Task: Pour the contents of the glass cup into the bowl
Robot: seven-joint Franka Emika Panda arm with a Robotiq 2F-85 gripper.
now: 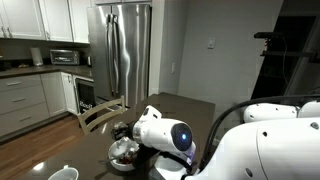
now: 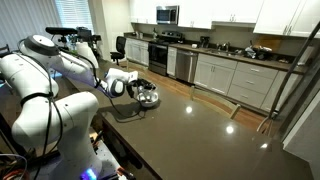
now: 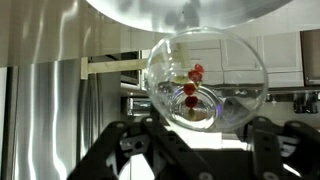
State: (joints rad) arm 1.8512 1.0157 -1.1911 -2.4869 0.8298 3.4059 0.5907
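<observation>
Exterior, gripper: my gripper (image 1: 131, 142) hangs over the dark table (image 1: 188, 104), partly hidden behind my white wrist.
Exterior, glass: the glass (image 1: 122, 151) is at my fingertips, above the white bowl. It looks tipped over, but the picture is too coarse for me to be sure.
Exterior, white dish: a white dish (image 1: 62, 174) is cut off by the bottom edge, apart from the glass. It is not the bowl under the glass.
Exterior, room: a steel fridge (image 1: 122, 48) stands beyond the table, with a chair (image 1: 100, 114) at the table's far side.
Exterior, gripper: my gripper (image 2: 134, 88) reaches over the far part of the table (image 2: 205, 130).
Exterior, glass: the glass (image 2: 149, 96) is at my fingers, close above the white bowl. The bits are too small to see here.
Wrist, jaws: my gripper (image 3: 195, 132) is closed on the glass (image 3: 235, 62), with one dark finger on each side of it.
Wrist, glass: I see it end on, as a clear circle.
Wrist, bits: a few red bits (image 3: 190, 87) lie inside the glass near the middle of the circle.
Wrist, top edge: a pale blurred curve (image 3: 180, 10) runs along the top edge. I cannot tell what it is.
</observation>
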